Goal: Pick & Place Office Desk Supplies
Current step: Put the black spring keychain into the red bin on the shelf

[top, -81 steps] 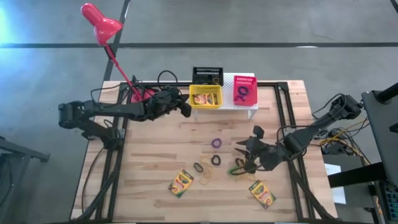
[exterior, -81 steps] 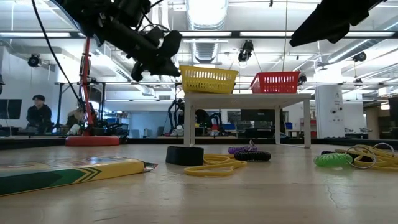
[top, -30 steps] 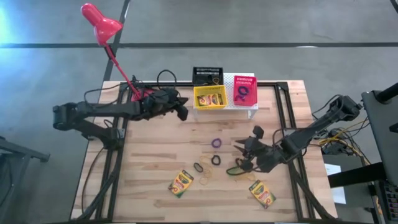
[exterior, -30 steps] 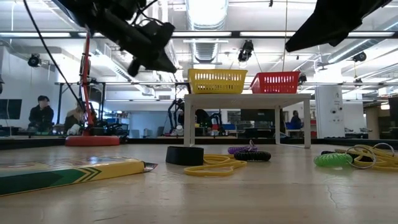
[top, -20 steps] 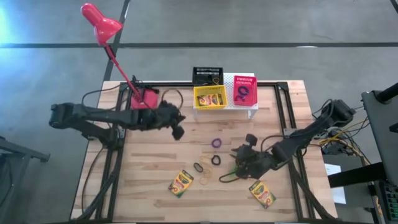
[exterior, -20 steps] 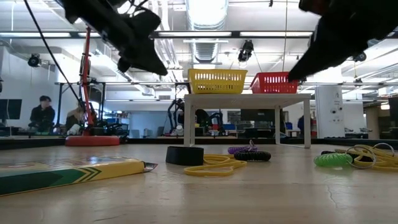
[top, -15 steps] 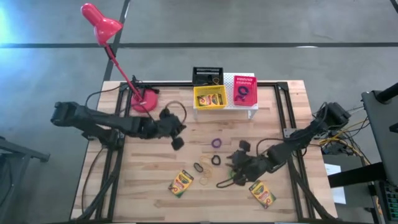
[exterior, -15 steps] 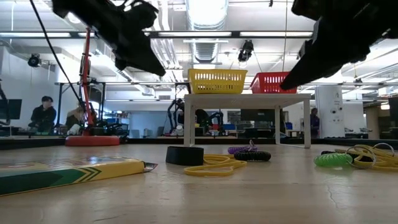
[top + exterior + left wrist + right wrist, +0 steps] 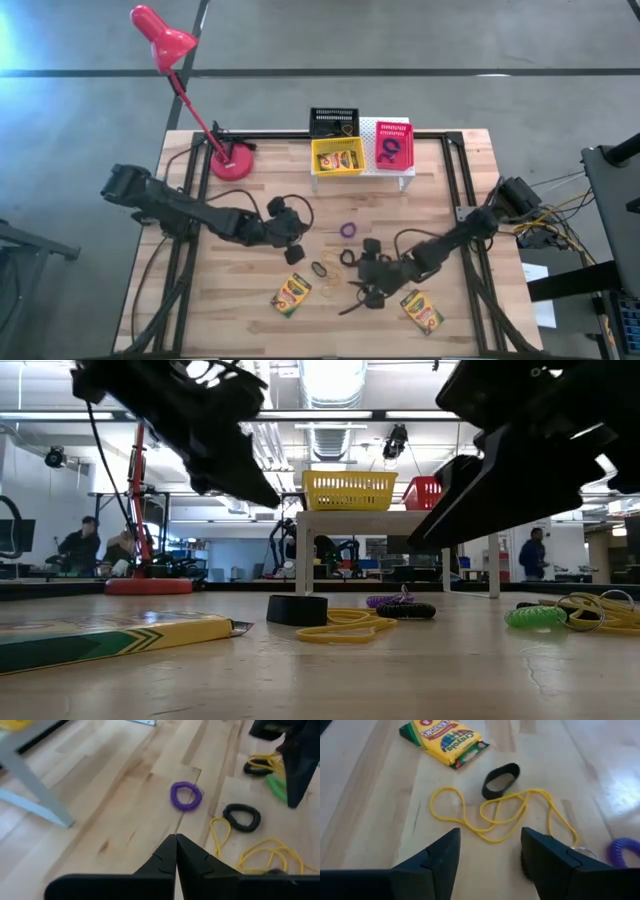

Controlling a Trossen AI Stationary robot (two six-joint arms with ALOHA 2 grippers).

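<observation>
Worktop [image 9: 250, 285] wooden, lamp [image 9: 165, 40] at far left corner. Riser [image 9: 400, 172] at back edge carries yellow basket [image 9: 333, 157] and pink-red basket [image 9: 392, 145]; black basket [image 9: 332, 120] behind them. Left claw [image 9: 292, 252] mid-worktop, fingers pressed together. Right claw [image 9: 362, 295] spread, over yellow bands [image 9: 492, 815] and black ring [image 9: 501, 779]. Crayon box [image 9: 292, 293] at front, another [image 9: 421, 311] beside right claw. Purple ring [image 9: 186, 796] lies between baskets and bands.

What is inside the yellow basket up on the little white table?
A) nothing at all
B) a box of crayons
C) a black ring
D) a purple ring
B. Seen from above, the yellow basket on the white riser holds a crayon box, yellow with printing on it, like the crayon boxes lying on the table.
</observation>
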